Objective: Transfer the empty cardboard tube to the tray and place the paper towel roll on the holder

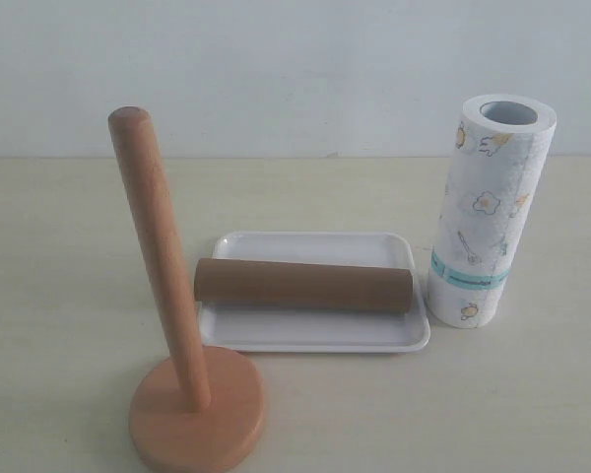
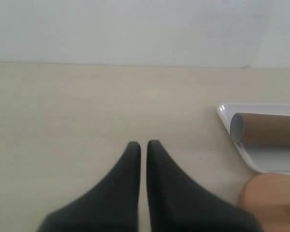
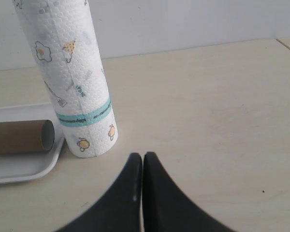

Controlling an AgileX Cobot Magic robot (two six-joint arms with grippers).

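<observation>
**Since the empty cardboard tube (image 1: 305, 285) lies in the tray (image 1: 310, 333), the paper towel roll (image 1: 488, 217) is the step in hand**

Because the tube rests lengthwise across the white tray, only the second half of the task looks open. The roll stands upright on the desk (image 1: 59, 296), just beside the tray's right end, with its hollow core facing up. The holder (image 1: 163, 266) stands at the tray's other end, nearer the camera, and its post is bare.

The right fingers (image 3: 128, 179) are pressed together and hold nothing, well above the desk near the foot of the roll. The left fingers (image 2: 128, 169) are likewise pressed together and empty, over bare desk beside the tray and the holder's base.

To do this well, the right fingers should spread wide before closing in, as the roll is thick. A grip around its middle, squeezed gently, seems best, since the paper is soft. Lift it straight up so it clears the tray and tube. Carry it above the post's rounded top, line the core up over it, and lower it straight down. A tilted roll could catch on the post and topple the holder. A careless nudge could tip the roll onto the tray.
</observation>
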